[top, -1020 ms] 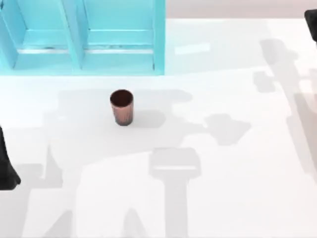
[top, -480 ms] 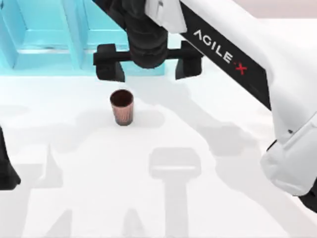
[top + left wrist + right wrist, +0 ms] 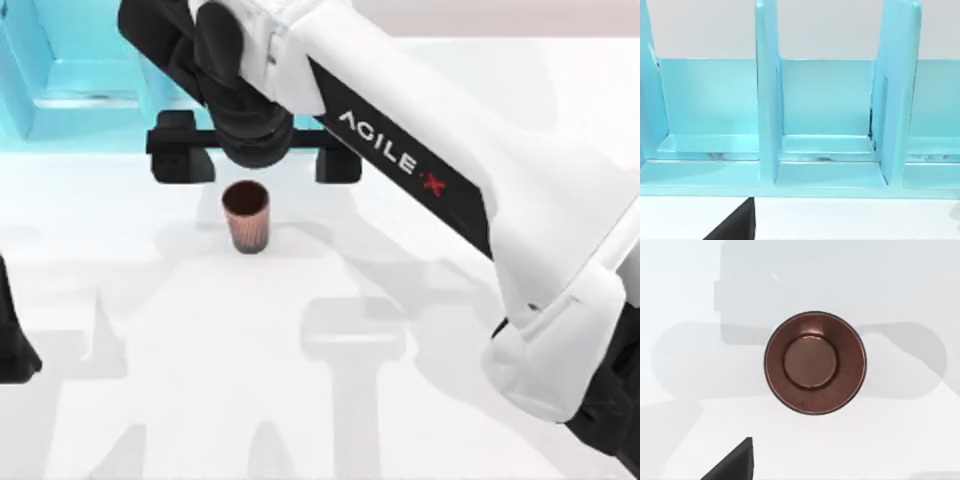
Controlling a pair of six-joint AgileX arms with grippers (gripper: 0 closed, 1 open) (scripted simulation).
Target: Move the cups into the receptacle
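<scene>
In the top view, the right arm (image 3: 450, 200) reaches across the white desk (image 3: 420, 420) from the lower right toward the upper left. Its right gripper (image 3: 255, 162) hangs above the desk with its two black fingers (image 3: 182, 160) spread wide apart, one on each side of the wrist, holding nothing. The copper-brown cup (image 3: 245, 216) stands upright on the desk just below the gripper in this view, left of centre, apart from both fingers. Behind the gripper, at the upper left, stands the turquoise receptacle (image 3: 70, 90), partly covered by the arm. A dark part of the left arm (image 3: 12, 335) sits at the left edge of the desk, well apart from the cup; whether its fingers are open or closed cannot be told.

In the left wrist view, the receptacle (image 3: 765, 125) faces the camera, with upright dividers splitting it into compartments. A black wedge (image 3: 737, 227) juts in at the lower edge.

In the right wrist view, the camera looks straight down into the cup (image 3: 815, 362), showing its round rim and flat inner bottom, with shadows falling across the desk (image 3: 680, 300) around it.
</scene>
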